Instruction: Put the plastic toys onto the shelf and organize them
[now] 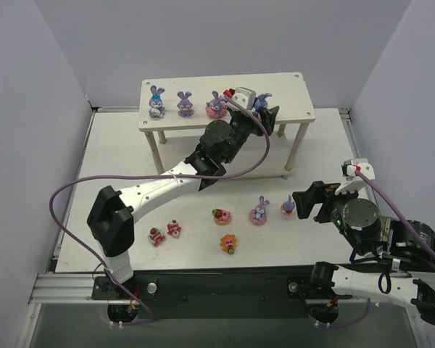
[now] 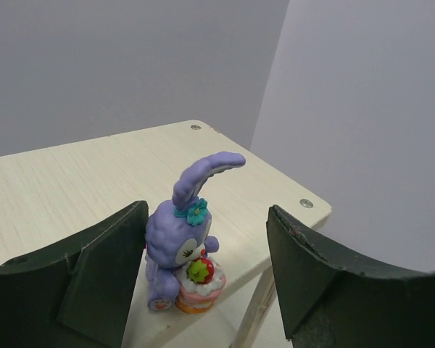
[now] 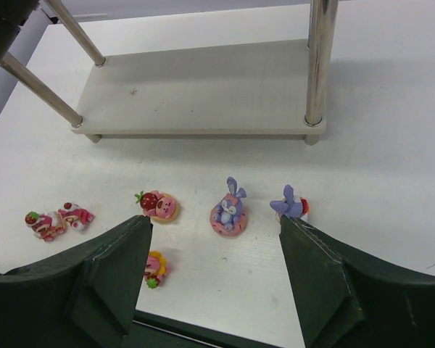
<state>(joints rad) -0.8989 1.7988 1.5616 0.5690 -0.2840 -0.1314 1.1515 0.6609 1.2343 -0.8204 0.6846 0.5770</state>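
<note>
Left wrist view: the left gripper (image 2: 206, 212) straddles a purple bunny (image 2: 183, 250) that stands upright on the top board of the shelf (image 2: 72, 181), close to the front edge. The jaws are parted. There is a plain gap between the toy and the finger on the right of this view, while the other finger sits just beside its back; I cannot tell whether it touches. The bunny stands on its own base, so I judge this a release, not a grasp.

In the top external view it is the fourth in a line along the front of that board, to the right of three other bunnies (image 1: 185, 105). All face the arms, which is likely the tidy row the task wants.

On the table (image 1: 116, 145), well apart from the shelf, a bunny on a pink ring (image 3: 230, 214), a smaller bunny (image 3: 290, 205) and four cake pieces (image 3: 159, 205) are not yet placed. The right gripper (image 3: 214, 221) hovers high over them, jaws released and empty, seemingly lined up on the two bunnies for the next pick
</note>
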